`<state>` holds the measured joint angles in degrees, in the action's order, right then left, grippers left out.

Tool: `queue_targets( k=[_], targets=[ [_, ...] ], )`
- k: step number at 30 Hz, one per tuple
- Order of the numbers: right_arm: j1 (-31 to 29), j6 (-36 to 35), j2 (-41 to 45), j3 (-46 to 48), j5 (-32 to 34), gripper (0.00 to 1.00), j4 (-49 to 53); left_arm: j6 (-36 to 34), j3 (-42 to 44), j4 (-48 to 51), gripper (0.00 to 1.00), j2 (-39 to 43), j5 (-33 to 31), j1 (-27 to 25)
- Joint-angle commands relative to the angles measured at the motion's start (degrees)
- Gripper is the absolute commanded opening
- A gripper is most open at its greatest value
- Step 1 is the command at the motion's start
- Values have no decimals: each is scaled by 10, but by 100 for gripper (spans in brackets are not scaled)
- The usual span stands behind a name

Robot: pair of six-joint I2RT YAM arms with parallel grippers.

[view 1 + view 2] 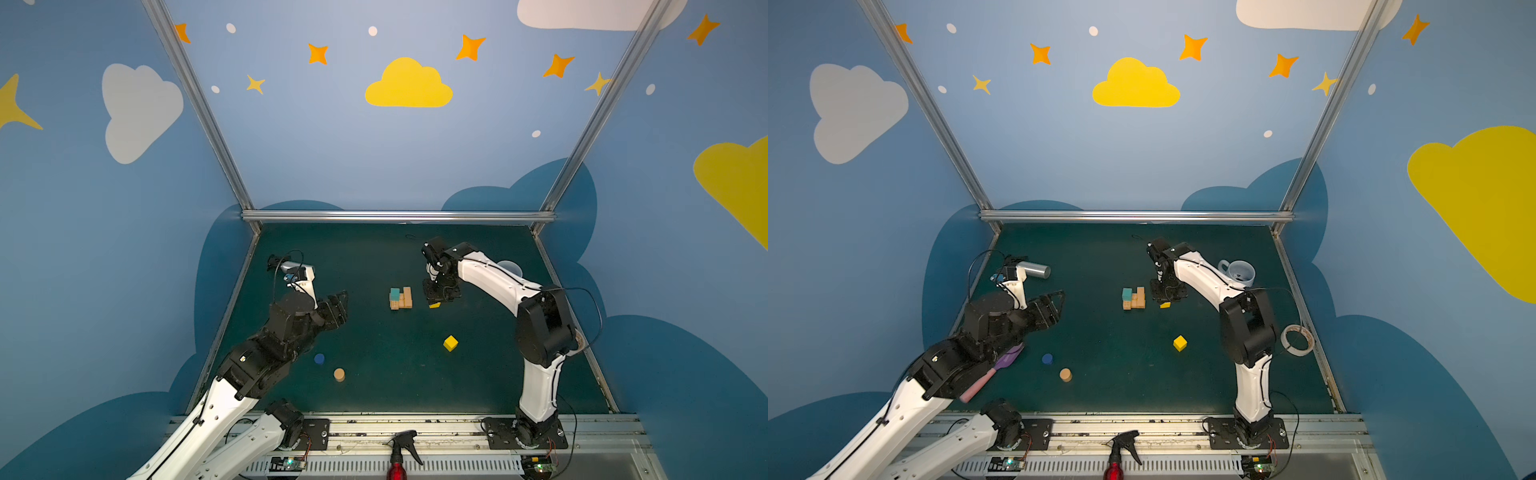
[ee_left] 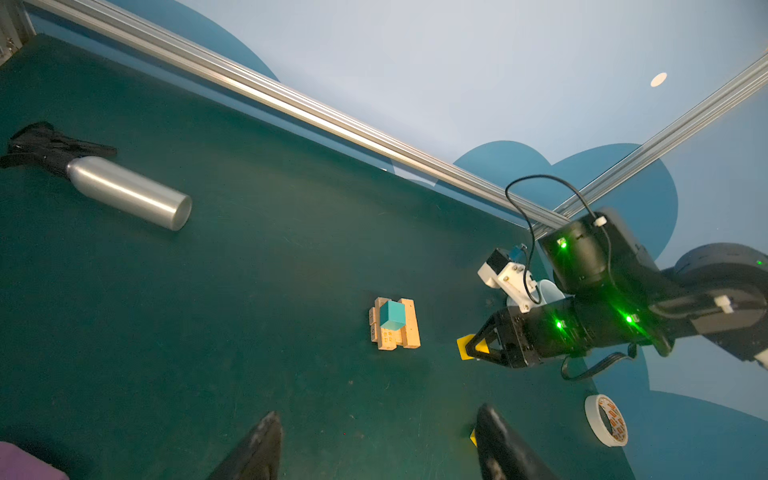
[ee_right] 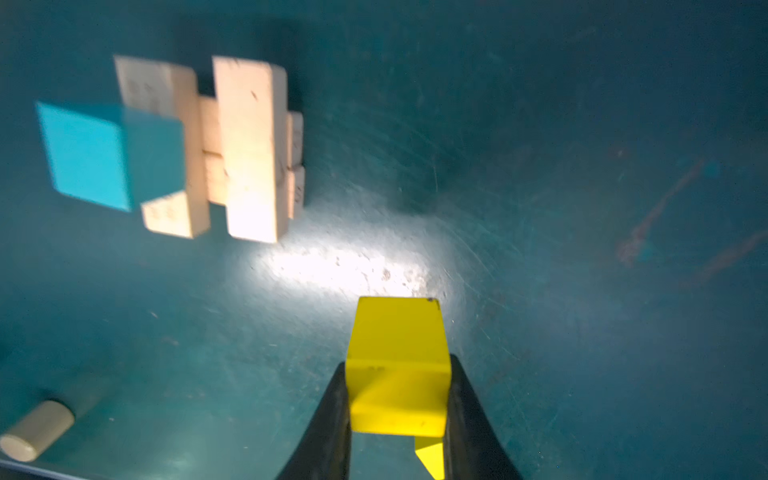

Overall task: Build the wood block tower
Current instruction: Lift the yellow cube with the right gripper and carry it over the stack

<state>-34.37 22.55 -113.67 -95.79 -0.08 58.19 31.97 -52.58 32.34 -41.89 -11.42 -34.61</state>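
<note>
A: Any legible txt?
B: No. Small print on planks of tower & orange print on tape roll are too blurry.
A: Grippers?
B: Right gripper clamps yellow cube just right of tower. Left gripper wide open, empty, well left of it. Teal cube atop tower. 2nd yellow cube, blue cylinder & tan cylinder loose on its near side.

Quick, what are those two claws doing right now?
Left gripper: open, holding nothing.
Right gripper: closed on a yellow cube.

Robot lab cell, cloud-painted walls, aluminium frame
</note>
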Motion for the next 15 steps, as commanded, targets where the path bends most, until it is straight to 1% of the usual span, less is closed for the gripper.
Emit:
queue_targets(
  k=[1, 9, 15],
  targets=[
    [-6, 22, -42, -58, 8, 0, 58, -9, 2, -11, 73, -3, 1, 3],
    [-18, 29, -122, -204, 12, 0, 104, -15, -1, -10, 74, -6, 4, 5],
    [-26, 31, -167, -277, 6, 0, 125, -16, -1, -12, 74, -7, 7, 6]
  ],
)
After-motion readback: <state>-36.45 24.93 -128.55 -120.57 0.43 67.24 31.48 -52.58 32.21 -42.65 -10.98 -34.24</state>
